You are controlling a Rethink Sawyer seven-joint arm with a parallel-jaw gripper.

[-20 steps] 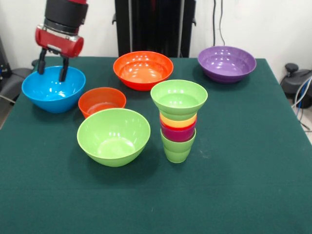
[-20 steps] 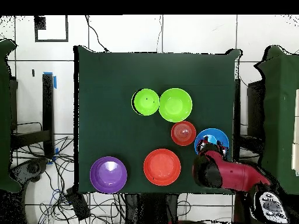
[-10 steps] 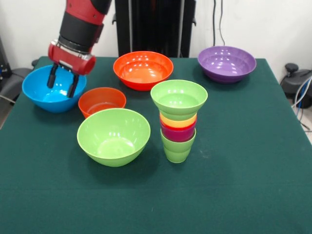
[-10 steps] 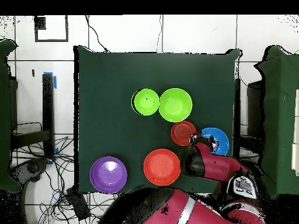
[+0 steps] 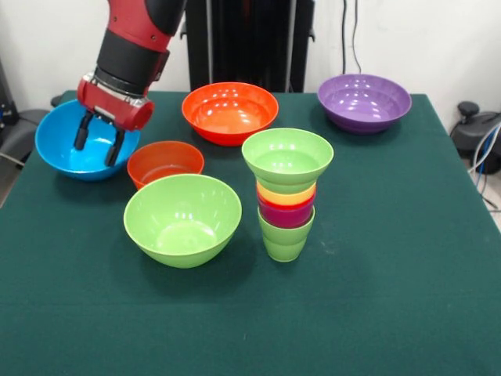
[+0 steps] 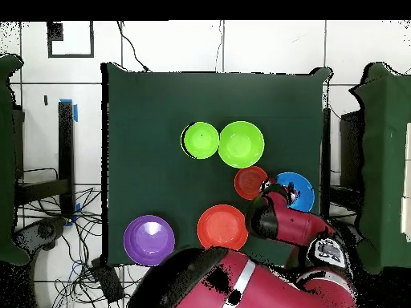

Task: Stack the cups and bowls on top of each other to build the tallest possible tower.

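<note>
My gripper (image 5: 97,142) hangs over the right half of the large blue bowl (image 5: 66,153), fingers apart and pointing down into it, with nothing held. The small orange-red bowl (image 5: 164,163) sits just right of the blue bowl. The tower (image 5: 286,196) stands mid-table: a light green cup at the bottom, then a red-purple cup, a yellow cup and a small light green bowl (image 5: 287,159) on top. The large light green bowl (image 5: 182,219) is left of the tower. From overhead the tower (image 6: 201,140) stands beside the green bowl (image 6: 241,144).
The large orange bowl (image 5: 229,112) and the purple bowl (image 5: 364,102) sit at the far side near the robot's pedestal. The red arm (image 6: 281,224) covers part of the table by the blue bowl (image 6: 297,188) in the overhead view. Green cloth covers the table (image 5: 391,298).
The gripper has moved from above the blue bowl's back-left rim to its right side and come down lower. The blue bowl has tipped a little and the small orange-red bowl has shifted slightly right; the other bowls and the tower have not moved.
</note>
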